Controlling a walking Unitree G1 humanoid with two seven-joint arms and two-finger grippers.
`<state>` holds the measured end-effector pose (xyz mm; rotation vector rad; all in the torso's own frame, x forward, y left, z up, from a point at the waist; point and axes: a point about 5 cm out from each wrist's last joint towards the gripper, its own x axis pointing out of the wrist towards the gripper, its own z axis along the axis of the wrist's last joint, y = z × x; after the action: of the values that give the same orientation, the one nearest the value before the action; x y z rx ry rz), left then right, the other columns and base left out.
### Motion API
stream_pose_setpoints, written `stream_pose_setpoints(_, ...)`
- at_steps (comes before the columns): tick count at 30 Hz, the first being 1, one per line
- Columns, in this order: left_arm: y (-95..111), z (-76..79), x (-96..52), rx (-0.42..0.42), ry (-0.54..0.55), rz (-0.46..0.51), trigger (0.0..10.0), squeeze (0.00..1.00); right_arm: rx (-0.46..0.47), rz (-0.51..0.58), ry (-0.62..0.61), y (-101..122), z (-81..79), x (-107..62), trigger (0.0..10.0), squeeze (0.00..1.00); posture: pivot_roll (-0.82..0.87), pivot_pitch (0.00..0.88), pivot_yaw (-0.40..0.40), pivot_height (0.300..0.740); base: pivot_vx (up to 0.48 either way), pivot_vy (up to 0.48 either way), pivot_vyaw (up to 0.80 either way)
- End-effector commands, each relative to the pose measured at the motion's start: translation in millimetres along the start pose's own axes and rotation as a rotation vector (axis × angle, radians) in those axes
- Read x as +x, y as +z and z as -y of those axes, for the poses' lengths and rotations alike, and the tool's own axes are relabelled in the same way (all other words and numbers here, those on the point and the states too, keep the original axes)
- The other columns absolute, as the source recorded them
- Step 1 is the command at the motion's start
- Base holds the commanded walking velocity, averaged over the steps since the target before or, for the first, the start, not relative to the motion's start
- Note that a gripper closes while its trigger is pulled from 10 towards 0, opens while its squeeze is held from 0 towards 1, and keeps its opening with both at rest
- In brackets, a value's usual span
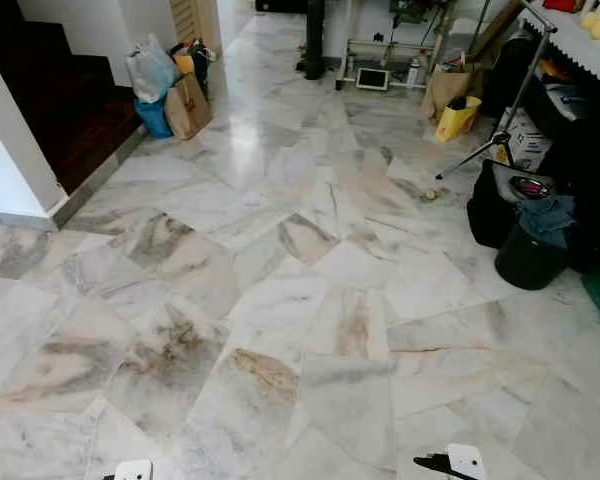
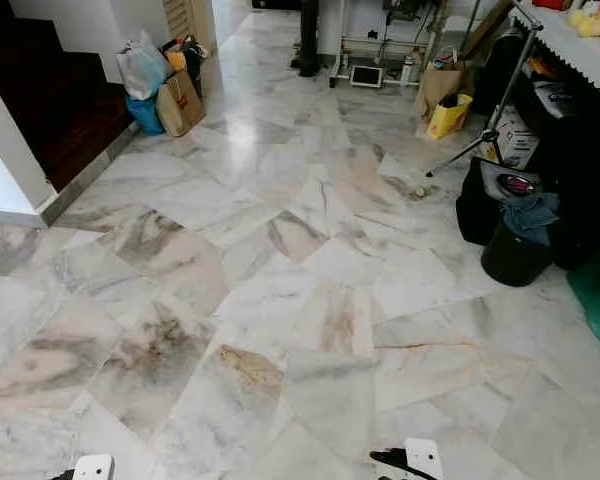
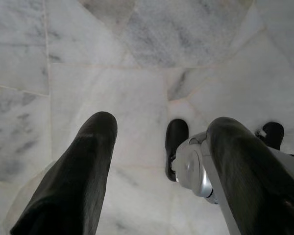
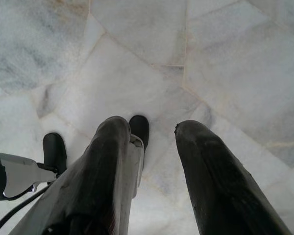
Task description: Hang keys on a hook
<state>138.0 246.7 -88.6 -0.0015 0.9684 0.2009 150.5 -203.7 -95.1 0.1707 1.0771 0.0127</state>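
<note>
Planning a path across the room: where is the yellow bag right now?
The yellow bag stands on the marble floor at far right in the eye views, beside the tripod.

Wide marble floor (image 1: pixel 280 300) spreads ahead, pale slabs veined grey and rust, with a bright sheen of light up the middle. Over on the left, a white wall (image 1: pixel 5 150) edges a dark raised step (image 1: pixel 70 120), with bags (image 1: pixel 170 85) clustered just beyond it. On the right, a yellow bag (image 1: pixel 456 118), tripod (image 1: pixel 500 125), black bucket (image 1: pixel 528 262) and a cluttered white-topped bench (image 1: pixel 580 40).
</note>
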Motion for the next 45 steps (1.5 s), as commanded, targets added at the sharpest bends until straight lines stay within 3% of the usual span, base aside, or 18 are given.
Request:
stream_pose_setpoints(1, -2.7, 0.4, -0.7, -0.001, 0.01, -0.001, 10.0, 0.0, 0.006, -0.02, -0.019, -5.0, 4.8, -1.6, 10.0, 0.0, 0.17, 0.0, -0.041, 0.74, 0.0, 0.0, -0.77)
stream_pose_setpoints(3, -4.8, -0.1, -1.4, 0.001, 0.015, -0.004, 10.0, 0.0, -0.015, -0.019, -0.02, -5.4, 5.5, -2.0, 10.0, 0.0, 0.16, 0.0, -0.036, 0.74, 0.0, 0.0, -0.77)
stream_pose_setpoints(6, -5.6, 0.4, -1.7, 0.008, 0.012, 0.0, 10.0, 0.0, 0.058, -0.002, -0.065, -7.6, 8.3, -2.7, 10.0, 0.0, 0.16, 0.0, -0.032, 0.74, 0.0, 0.0, -0.76)
stream_pose_setpoints(17, 3.8, 1.7, 0.3, 0.017, 0.007, 0.031, 10.0, 0.0, 0.075, 0.003, -0.106, -9.1, 11.4, -3.5, 10.0, 0.0, 0.14, 0.0, -0.024, 0.74, 0.0, 0.0, -0.76)
stream_pose_setpoints(45, 13.1, 1.2, 2.3, 0.053, -0.003, 0.046, 10.0, 0.0, 0.102, 0.02, -0.102, -6.1, 6.3, -1.6, 10.0, 0.0, 0.14, 0.0, -0.015, 0.74, 0.0, 0.0, -0.75)
